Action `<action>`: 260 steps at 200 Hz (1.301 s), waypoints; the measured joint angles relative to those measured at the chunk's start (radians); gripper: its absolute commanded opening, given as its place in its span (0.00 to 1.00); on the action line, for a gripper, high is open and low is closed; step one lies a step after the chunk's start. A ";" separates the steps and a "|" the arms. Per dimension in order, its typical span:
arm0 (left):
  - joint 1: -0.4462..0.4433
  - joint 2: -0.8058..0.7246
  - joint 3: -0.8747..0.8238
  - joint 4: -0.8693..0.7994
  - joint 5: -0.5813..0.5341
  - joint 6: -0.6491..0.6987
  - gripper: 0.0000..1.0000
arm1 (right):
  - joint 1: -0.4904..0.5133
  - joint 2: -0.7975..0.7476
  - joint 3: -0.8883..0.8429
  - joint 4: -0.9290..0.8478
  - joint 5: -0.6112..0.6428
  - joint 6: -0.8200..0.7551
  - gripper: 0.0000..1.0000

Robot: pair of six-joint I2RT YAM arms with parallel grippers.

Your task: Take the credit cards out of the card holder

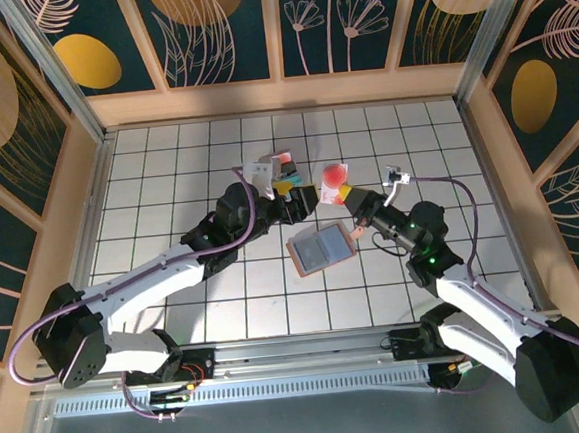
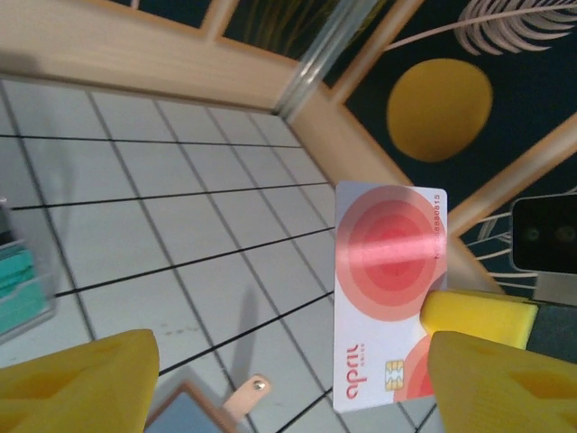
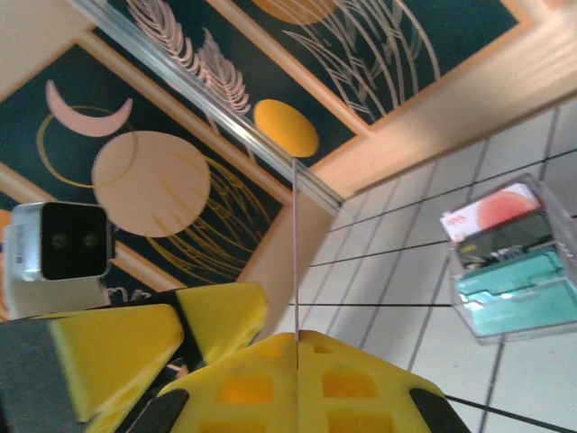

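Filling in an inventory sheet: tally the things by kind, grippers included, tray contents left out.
Pinkish-tan leather-like bifold card holder: 1
Red-and-white plastic credit card: 1
Clear plastic tray: 1
Yellow-padded grippers, left gripper and right gripper: 2
Total: 5

- Bright, even light from overhead; one thin soft shadow lies on the worktop (image 2: 135, 207) below my left claw (image 2: 288, 392).
- A pale glare band crosses the card (image 2: 388, 262) just ahead of that claw.
- My yellow pads (image 2: 72, 383) blur up close.
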 measured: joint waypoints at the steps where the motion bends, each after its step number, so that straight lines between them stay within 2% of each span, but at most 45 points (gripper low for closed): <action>1: 0.001 0.001 0.000 0.003 0.006 0.003 0.70 | 0.000 0.000 0.000 0.003 -0.001 0.002 0.00; 33: 0.012 0.025 0.014 0.077 0.129 0.001 0.64 | -0.002 -0.005 -0.003 0.087 -0.050 0.034 0.00; 79: 0.013 0.048 0.022 0.139 0.239 0.001 0.66 | -0.002 -0.005 -0.005 0.153 -0.085 0.069 0.00; 135: 0.013 0.057 0.022 0.203 0.312 -0.005 0.44 | -0.002 -0.005 -0.005 0.200 -0.106 0.094 0.00; 207: 0.030 0.057 0.013 0.294 0.384 -0.034 0.00 | -0.021 0.073 -0.015 0.369 -0.150 0.173 0.00; 240: 0.034 0.056 0.009 0.298 0.381 -0.031 0.00 | -0.029 0.120 -0.017 0.436 -0.169 0.205 0.00; 260: 0.035 0.050 0.009 0.285 0.384 -0.012 0.00 | -0.030 0.129 -0.017 0.440 -0.175 0.208 0.26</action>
